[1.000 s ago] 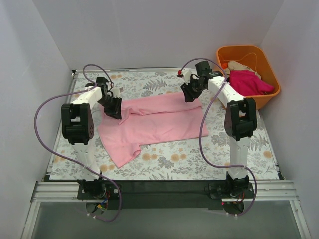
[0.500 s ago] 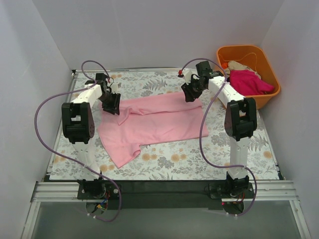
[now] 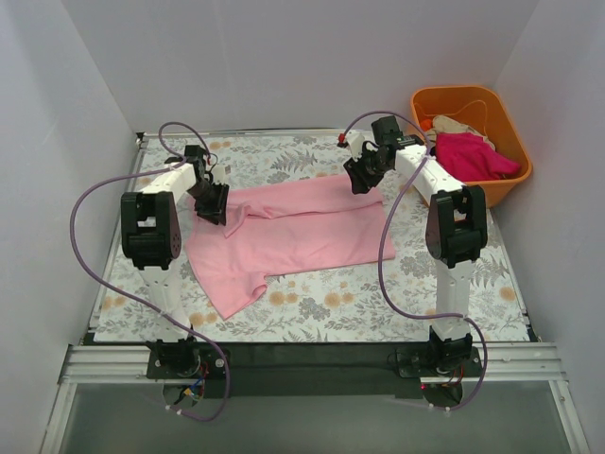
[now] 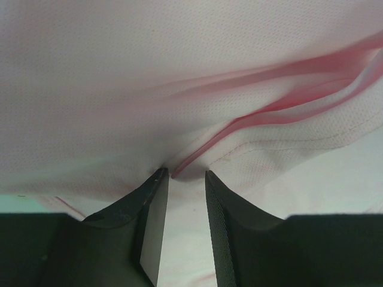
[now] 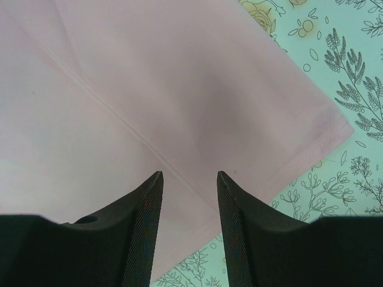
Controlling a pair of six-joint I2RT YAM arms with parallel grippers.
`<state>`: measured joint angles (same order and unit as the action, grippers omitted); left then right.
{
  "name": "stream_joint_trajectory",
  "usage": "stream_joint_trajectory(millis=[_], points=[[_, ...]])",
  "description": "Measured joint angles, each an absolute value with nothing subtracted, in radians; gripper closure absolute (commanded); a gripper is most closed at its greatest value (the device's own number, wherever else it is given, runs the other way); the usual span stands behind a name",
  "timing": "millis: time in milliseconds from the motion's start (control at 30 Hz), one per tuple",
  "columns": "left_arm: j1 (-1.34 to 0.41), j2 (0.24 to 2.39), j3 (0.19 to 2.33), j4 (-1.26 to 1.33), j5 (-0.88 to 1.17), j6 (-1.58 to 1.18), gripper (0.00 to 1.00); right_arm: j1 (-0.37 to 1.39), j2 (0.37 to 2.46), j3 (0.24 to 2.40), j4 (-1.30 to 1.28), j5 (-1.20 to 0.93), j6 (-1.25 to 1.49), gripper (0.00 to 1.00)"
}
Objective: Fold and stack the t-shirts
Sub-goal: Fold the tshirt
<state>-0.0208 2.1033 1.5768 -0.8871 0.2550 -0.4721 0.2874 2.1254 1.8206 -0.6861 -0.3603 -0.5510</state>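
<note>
A light pink t-shirt [image 3: 302, 232] lies spread and partly folded on the floral table [image 3: 454, 284]. My left gripper [image 3: 213, 201] is low over the shirt's far left part. In the left wrist view its jaws [image 4: 185, 173] stand a narrow gap apart, with a raised fold of the pink cloth [image 4: 179, 72] just at the tips. My right gripper [image 3: 362, 177] is over the shirt's far right corner. In the right wrist view it [image 5: 190, 174] is open above a seam of the shirt [image 5: 149, 78], near its hem. A magenta shirt [image 3: 473, 156] and a cream shirt [image 3: 452, 125] lie in the tub.
The orange plastic tub [image 3: 454, 92] stands off the table's back right corner. White walls close in the left, back and right sides. Bare floral table shows in front of the shirt and along the far edge.
My left gripper shifted a little back and forth over the shirt's far left part. The right arm and the shirt have hardly moved.
</note>
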Motion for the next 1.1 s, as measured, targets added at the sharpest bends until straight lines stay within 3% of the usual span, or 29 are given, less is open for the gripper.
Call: stream_joint_trajectory(millis=[200,367,667,1000,1100], points=[[-0.021,2.103,1.577,-0.886,0.252,-0.471,0.81,0.287,2.125,1.816,-0.686,-0.35,-0.554,0.59],[-0.021,2.103,1.577,-0.89,0.261,-0.468,1.0,0.287,2.125,1.809,-0.686,-0.347,-0.554,0.6],[-0.024,2.073,1.581,-0.958,0.35,-0.401,1.0,0.287,2.125,1.803,-0.687,-0.339,-0.556,0.62],[-0.071,1.802,1.389,-1.048,0.354,-0.173,1.0,0.274,2.125,1.783,-0.686,-0.313,-0.574,0.62],[-0.068,1.82,1.336,-1.048,0.327,-0.138,0.94,0.27,2.125,1.769,-0.688,-0.306,-0.581,0.62]])
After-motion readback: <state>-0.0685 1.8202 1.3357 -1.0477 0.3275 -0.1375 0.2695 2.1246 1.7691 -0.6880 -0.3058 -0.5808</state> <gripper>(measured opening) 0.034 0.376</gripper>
